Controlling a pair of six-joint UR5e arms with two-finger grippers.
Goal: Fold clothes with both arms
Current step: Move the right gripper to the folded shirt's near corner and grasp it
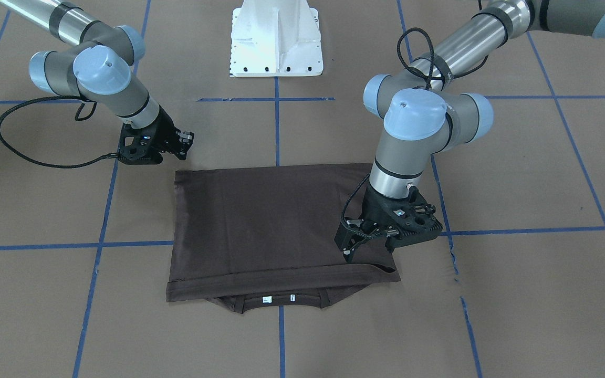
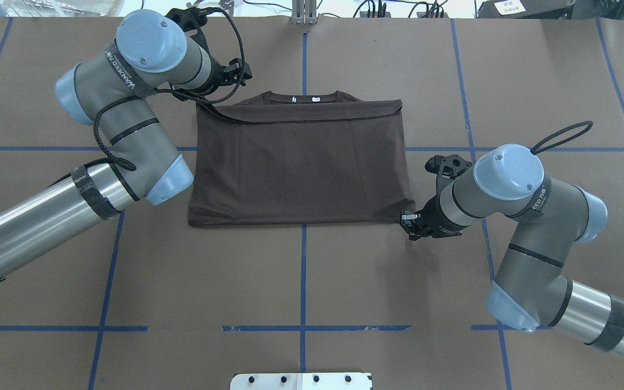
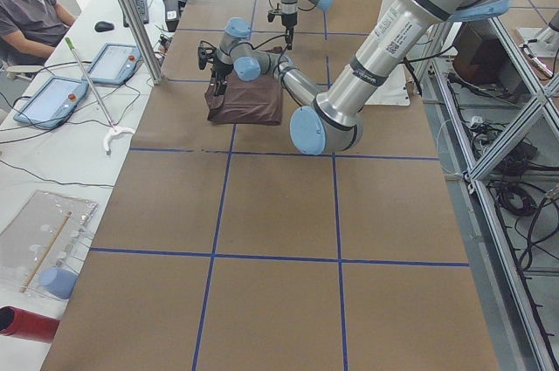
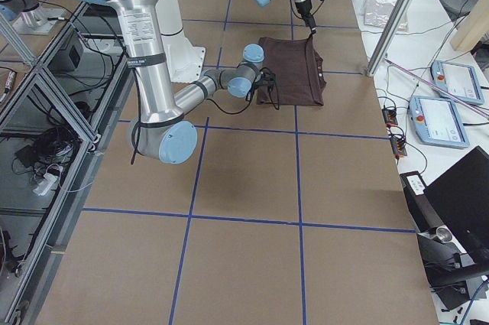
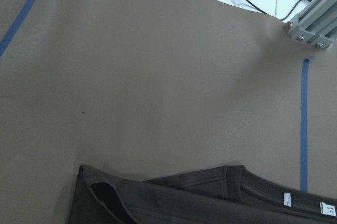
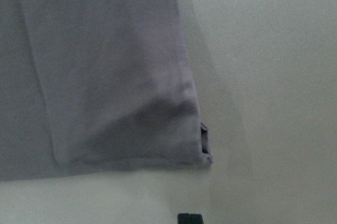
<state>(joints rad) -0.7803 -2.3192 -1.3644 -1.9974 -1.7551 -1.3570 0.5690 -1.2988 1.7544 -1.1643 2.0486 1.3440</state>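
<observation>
Now the folded T-shirt (image 2: 301,162) lies flat mid-table (image 2: 301,271), collar at the far edge, with the left gripper (image 1: 350,253) above its far left corner and the right gripper (image 2: 410,219) just beside its near right corner, the left's jaws wide apart, the right's together.

left gripper (image 1: 368,248) raised, right gripper (image 1: 185,146) low

Lettering on left arm (image 2: 123,71) link, roughly "WANDEED"; right arm (image 2: 540,199) shows "EED"; T-shirt (image 2: 301,162) neck tags (image 2: 314,98) illegible
</observation>
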